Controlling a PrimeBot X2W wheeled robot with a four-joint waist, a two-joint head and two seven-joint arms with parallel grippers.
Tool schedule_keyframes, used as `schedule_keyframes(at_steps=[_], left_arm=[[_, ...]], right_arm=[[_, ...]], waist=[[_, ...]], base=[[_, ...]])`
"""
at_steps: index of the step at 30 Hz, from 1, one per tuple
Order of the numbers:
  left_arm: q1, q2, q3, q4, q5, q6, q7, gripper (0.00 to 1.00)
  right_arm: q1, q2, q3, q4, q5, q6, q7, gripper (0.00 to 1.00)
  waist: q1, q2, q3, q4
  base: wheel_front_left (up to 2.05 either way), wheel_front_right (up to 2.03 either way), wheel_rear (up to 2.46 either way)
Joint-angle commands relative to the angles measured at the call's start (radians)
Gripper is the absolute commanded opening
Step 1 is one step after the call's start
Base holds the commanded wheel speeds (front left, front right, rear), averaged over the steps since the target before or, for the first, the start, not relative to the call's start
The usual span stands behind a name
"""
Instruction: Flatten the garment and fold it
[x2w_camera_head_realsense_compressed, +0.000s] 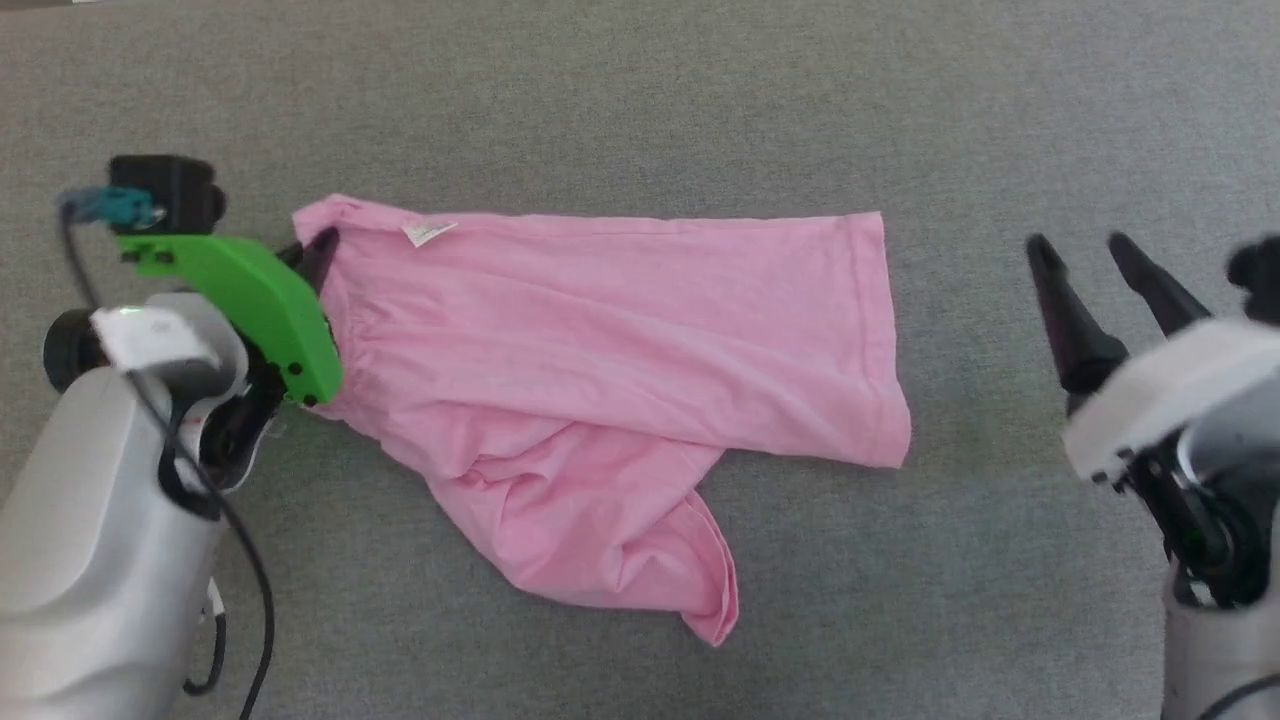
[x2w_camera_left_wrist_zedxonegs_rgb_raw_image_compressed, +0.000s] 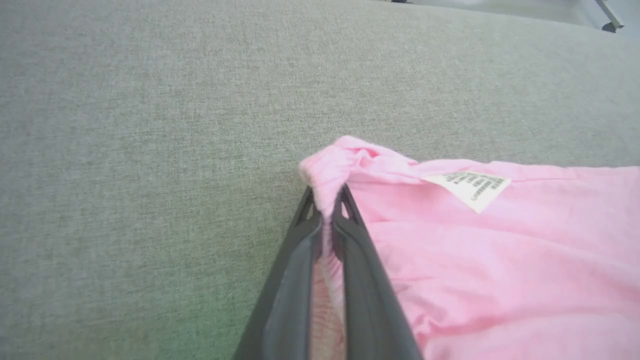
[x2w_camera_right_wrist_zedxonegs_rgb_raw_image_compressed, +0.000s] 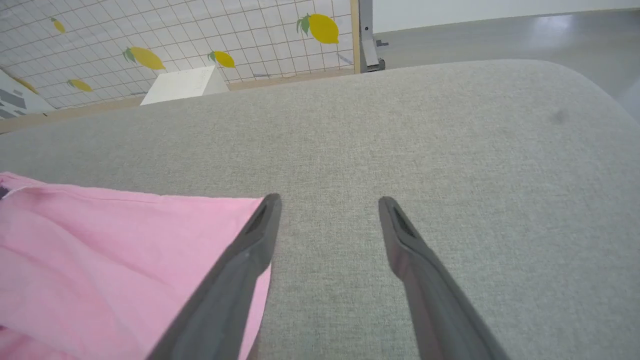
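Note:
The light-pink garment (x2w_camera_head_realsense_compressed: 610, 350) lies spread on the grey fabric surface, its upper part fairly flat and its lower part bunched into folds toward the front. A small white label (x2w_camera_head_realsense_compressed: 428, 232) shows near its left gathered edge. My left gripper (x2w_camera_head_realsense_compressed: 318, 255) is shut on that gathered edge, and in the left wrist view the pink cloth (x2w_camera_left_wrist_zedxonegs_rgb_raw_image_compressed: 500, 260) is pinched between the two dark fingers (x2w_camera_left_wrist_zedxonegs_rgb_raw_image_compressed: 367, 280). My right gripper (x2w_camera_head_realsense_compressed: 1085, 250) hangs open to the right of the garment, apart from it, with the cloth's right hem (x2w_camera_right_wrist_zedxonegs_rgb_raw_image_compressed: 125, 250) just left of its fingers.
The grey upholstered surface (x2w_camera_head_realsense_compressed: 640, 100) stretches all around the garment. Beyond its far edge, in the right wrist view, stand a lemon-patterned tiled wall (x2w_camera_right_wrist_zedxonegs_rgb_raw_image_compressed: 175, 40), a white box (x2w_camera_right_wrist_zedxonegs_rgb_raw_image_compressed: 182, 85) and a grey floor (x2w_camera_right_wrist_zedxonegs_rgb_raw_image_compressed: 500, 35).

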Motion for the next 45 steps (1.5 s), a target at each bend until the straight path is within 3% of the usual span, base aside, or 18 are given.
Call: schedule_keyframes(at_steps=[1,10,17,24,25,27,35,45], left_arm=[[0.035,-0.006,0.021,-0.04,-0.019,0.007,-0.035,0.0],[0.186,0.003,0.046,-0.281,-0.006,0.038,-0.126,0.0],[0.213,0.001,0.022,-0.319,0.007,0.04,-0.13,0.0],[0.206,-0.001,0.017,-0.309,0.006,0.033,-0.139,0.0],[0.203,-0.002,0.016,-0.307,0.005,0.031,-0.141,0.0],[0.2,-0.002,0.015,-0.303,0.003,0.027,-0.144,0.0],[0.174,-0.007,0.02,-0.281,-0.008,0.01,-0.166,0.0],[-0.057,-0.023,0.084,-0.205,-0.109,-0.067,-0.17,0.0]], right_arm=[[-0.043,0.001,0.021,-0.001,-0.036,-0.001,0.038,1.0],[-0.298,0.001,0.133,0.224,-0.216,-0.001,0.262,1.0],[-0.392,0.001,0.181,0.422,-0.294,-0.001,0.32,1.0],[-0.413,0.001,0.216,0.504,-0.311,-0.001,0.356,1.0],[-0.416,0.001,0.219,0.512,-0.308,-0.001,0.357,0.32],[-0.423,0.001,0.222,0.522,-0.299,-0.001,0.347,0.0],[-0.457,0.001,0.204,0.536,-0.236,-0.001,0.315,0.0],[-0.671,0.001,0.093,0.55,0.074,-0.001,0.302,0.0]], waist=[[0.0,0.0,0.004,0.004],[0.0,0.0,0.038,0.055],[0.0,0.0,0.071,0.085],[0.0,0.0,0.09,0.094],[0.0,0.0,0.093,0.095],[0.0,0.0,0.096,0.094],[0.0,0.0,0.08,0.088],[0.0,0.0,0.042,0.1]], base=[[0.0,0.0,0.0],[0.0,0.0,0.0],[0.0,0.0,0.0],[0.0,0.0,0.0],[0.0,0.0,0.0],[0.0,0.0,0.0],[0.0,0.0,0.0],[0.0,0.0,0.0]])
